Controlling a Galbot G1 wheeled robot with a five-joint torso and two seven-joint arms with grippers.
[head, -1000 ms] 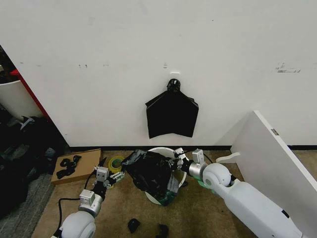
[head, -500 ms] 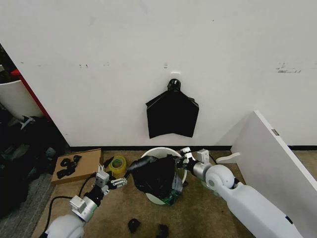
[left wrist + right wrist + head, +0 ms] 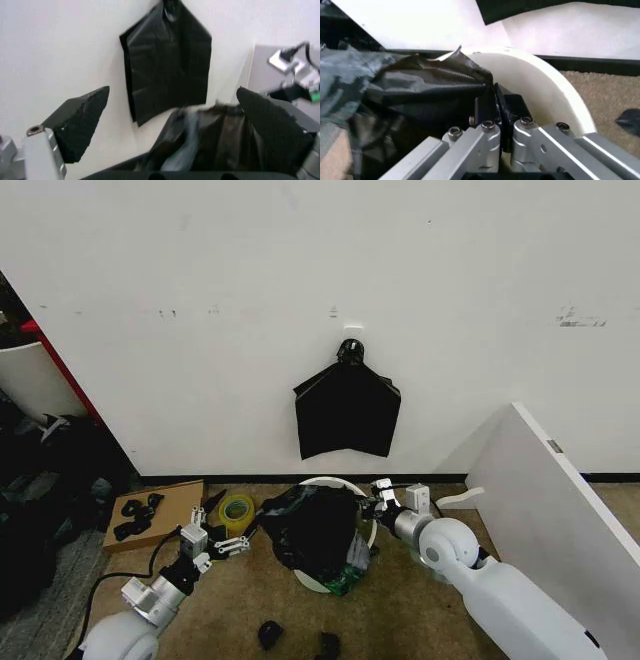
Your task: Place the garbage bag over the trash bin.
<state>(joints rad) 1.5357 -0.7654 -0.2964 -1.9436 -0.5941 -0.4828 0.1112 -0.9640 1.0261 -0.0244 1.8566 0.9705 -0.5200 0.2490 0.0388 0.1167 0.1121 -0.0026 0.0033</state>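
The garbage bag is a crinkled black heap draped over the left side of the white trash bin, which stands upright on the carpet by the wall. My right gripper is at the bin's right rim, shut on the bag's edge; the right wrist view shows the garbage bag pinched at the right gripper just inside the trash bin. My left gripper hovers open just left of the bag, apart from it. In the left wrist view the left gripper holds nothing and the garbage bag lies beyond it.
A flat black bag bundle hangs on the wall above the bin. A yellow tape roll and a cardboard sheet lie left. A white board leans at the right. Small black scraps lie on the near carpet.
My left arm has drawn back to the left, away from the bag. My right gripper has shifted slightly right with the bag's edge, and the bag has slid further onto the bin.
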